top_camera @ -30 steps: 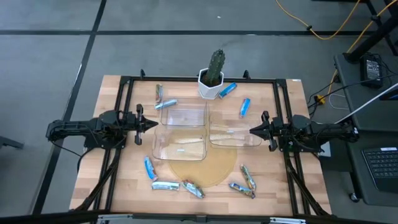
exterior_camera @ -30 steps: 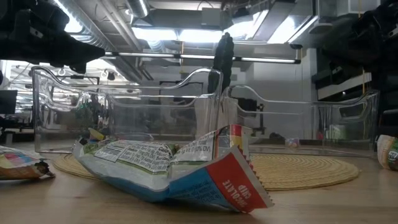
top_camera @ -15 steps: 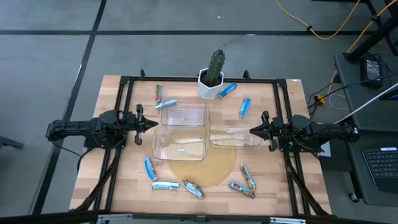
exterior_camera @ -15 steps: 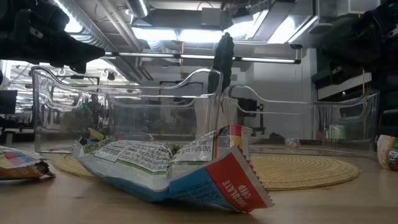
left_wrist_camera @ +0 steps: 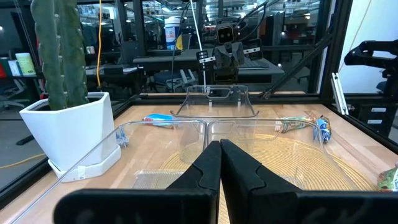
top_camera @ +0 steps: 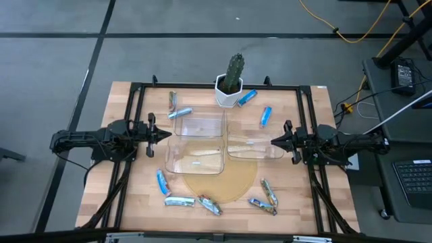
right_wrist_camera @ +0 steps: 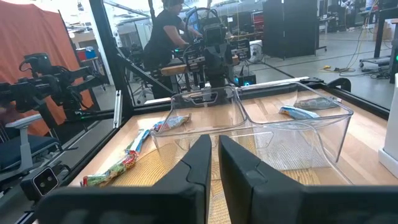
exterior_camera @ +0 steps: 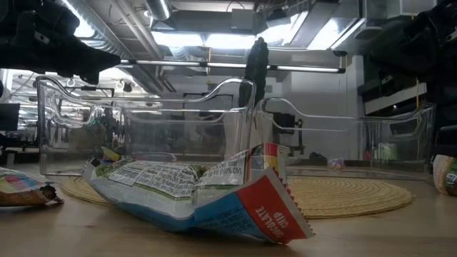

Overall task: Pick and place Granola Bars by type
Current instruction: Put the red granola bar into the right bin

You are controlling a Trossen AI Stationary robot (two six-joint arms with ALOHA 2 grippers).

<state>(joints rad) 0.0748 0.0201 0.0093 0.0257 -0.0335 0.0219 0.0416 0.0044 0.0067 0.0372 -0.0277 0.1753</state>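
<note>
We see the foil-wrapped granola bars (top_camera: 266,116) scattered along the wooden table's (top_camera: 121,189) far and near edges, outside the clear plastic bins (top_camera: 197,142). One wrapper reads "CHIP". Our left gripper (top_camera: 167,135) and right gripper (top_camera: 274,141) hover closed, holding nothing.

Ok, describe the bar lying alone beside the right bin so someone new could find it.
Start at the cactus pot at the table's far edge. Two blue bars lie to its right; take the farther one, the blue granola bar, lying nearly upright just beyond the right bin.
</note>
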